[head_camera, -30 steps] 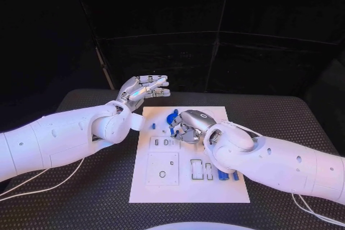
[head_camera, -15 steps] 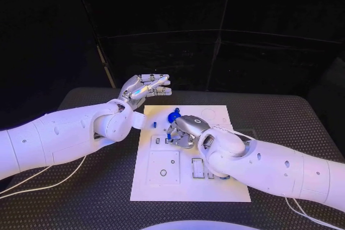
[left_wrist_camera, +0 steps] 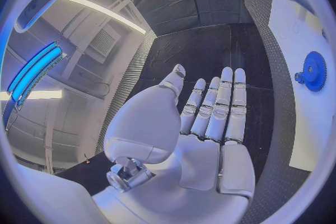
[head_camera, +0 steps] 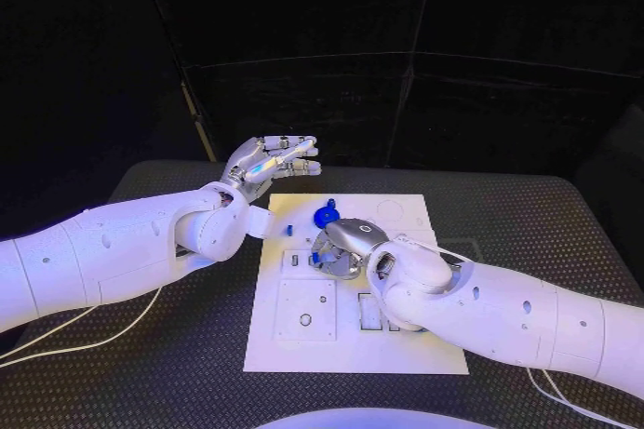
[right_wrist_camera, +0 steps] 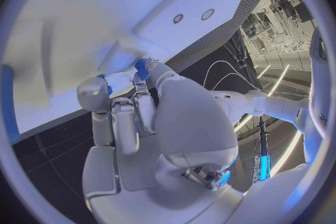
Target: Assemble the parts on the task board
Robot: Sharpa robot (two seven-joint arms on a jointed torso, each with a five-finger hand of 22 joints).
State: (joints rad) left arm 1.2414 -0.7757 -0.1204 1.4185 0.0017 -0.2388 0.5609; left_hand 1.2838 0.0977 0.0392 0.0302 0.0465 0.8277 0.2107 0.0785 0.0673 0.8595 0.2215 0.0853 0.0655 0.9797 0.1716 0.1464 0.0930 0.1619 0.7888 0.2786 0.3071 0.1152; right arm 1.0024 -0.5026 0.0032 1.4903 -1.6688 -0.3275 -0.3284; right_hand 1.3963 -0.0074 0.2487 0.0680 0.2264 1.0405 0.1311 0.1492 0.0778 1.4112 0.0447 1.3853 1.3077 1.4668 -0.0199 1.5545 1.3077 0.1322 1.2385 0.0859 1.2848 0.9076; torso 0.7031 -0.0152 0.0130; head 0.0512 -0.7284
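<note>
Task board (head_camera: 403, 350) mid-table (head_camera: 161, 355), gear (head_camera: 324, 216) on its far end, left robot hand (head_camera: 273, 161) beyond its far-left corner

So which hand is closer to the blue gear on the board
Right. The right hand is just beside the blue gear over the task board; the left hand hovers off the board.

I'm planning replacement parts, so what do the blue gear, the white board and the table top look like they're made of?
Blue gear: likely plastic, a uniform matte blue with crisp moulded or printed teeth.
Task board: seems a rigid white plastic or painted plate, flat and matte, with cleanly cut recesses.
Table: covered by a dark mat, probably rubber or woven, judging by its fine repeating texture; the look can't settle which.
</note>
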